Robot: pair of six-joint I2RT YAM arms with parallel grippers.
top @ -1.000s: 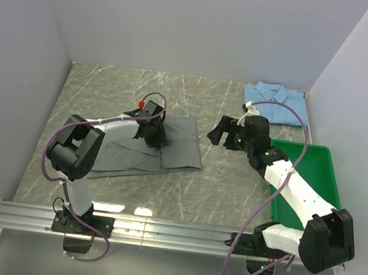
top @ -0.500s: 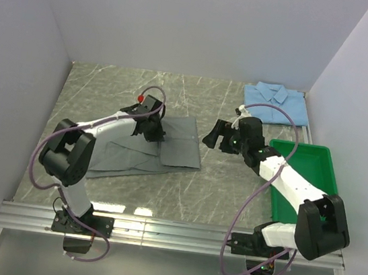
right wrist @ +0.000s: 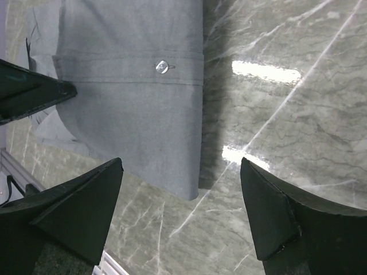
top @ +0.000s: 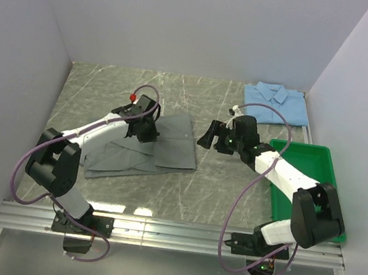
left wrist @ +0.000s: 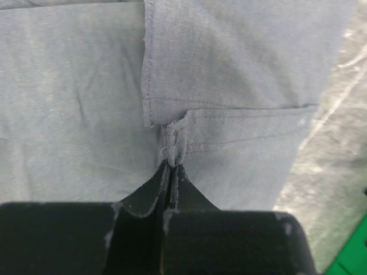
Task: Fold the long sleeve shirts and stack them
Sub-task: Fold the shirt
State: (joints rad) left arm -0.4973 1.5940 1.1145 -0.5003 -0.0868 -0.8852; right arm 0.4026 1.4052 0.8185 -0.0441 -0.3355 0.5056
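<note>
The grey long sleeve shirt (top: 176, 146) lies partly folded on the marble table, left of centre. My left gripper (top: 145, 131) is raised over its upper middle. In the left wrist view that gripper (left wrist: 172, 166) is shut on a small pinch of the grey cloth (left wrist: 229, 69) at a seam. My right gripper (top: 206, 135) hovers open just off the shirt's right edge. In the right wrist view its jaws (right wrist: 182, 172) stand wide over the shirt's corner (right wrist: 132, 103) and bare table, holding nothing. The light blue shirt (top: 277, 102) lies folded at the back right.
A green tray (top: 321, 176) sits at the right under the right arm. White walls close in the left, back and right sides. A metal rail (top: 171, 234) runs along the near edge by the arm bases.
The left gripper has shut on the grey shirt and moved left and back, shifting the cloth with it. The right gripper has moved left toward the shirt's right edge.
</note>
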